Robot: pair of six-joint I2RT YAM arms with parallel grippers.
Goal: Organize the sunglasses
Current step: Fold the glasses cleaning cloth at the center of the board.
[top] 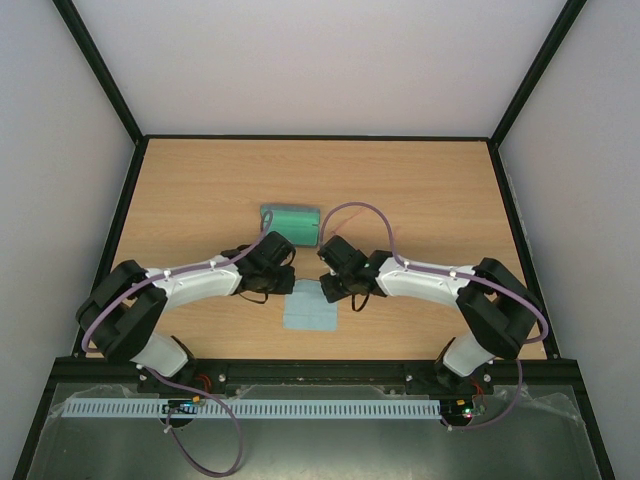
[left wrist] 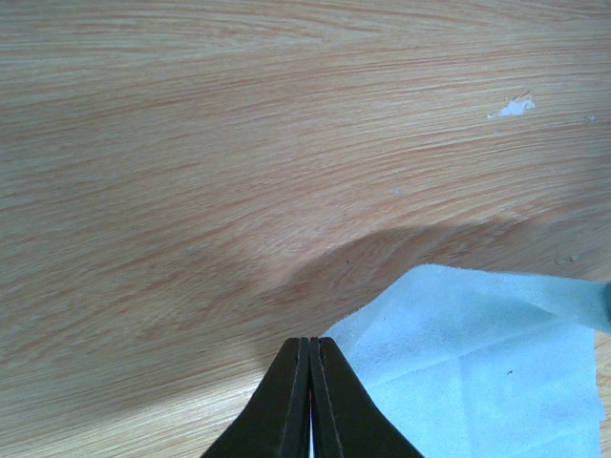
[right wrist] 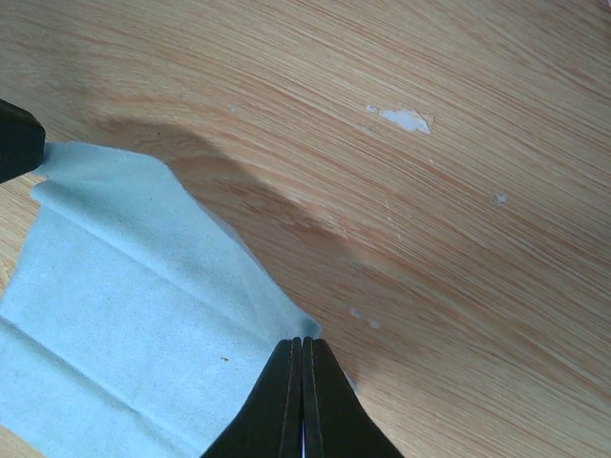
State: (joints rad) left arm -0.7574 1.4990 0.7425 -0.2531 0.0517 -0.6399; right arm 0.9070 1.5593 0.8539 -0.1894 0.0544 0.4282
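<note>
The sunglasses show in none of the views. The light blue cloth lies on the table between my two grippers. My left gripper is shut, its tips pinching the cloth's far left corner. My right gripper is shut on the cloth's far right corner. The cloth spreads to the right of the left fingers and to the left of the right fingers. The green-blue oblong case lies shut just beyond both grippers.
The wooden table has black frame rails along its left and right edges. A chipped white spot marks the wood near the cloth. The left gripper's tip shows at the left edge of the right wrist view.
</note>
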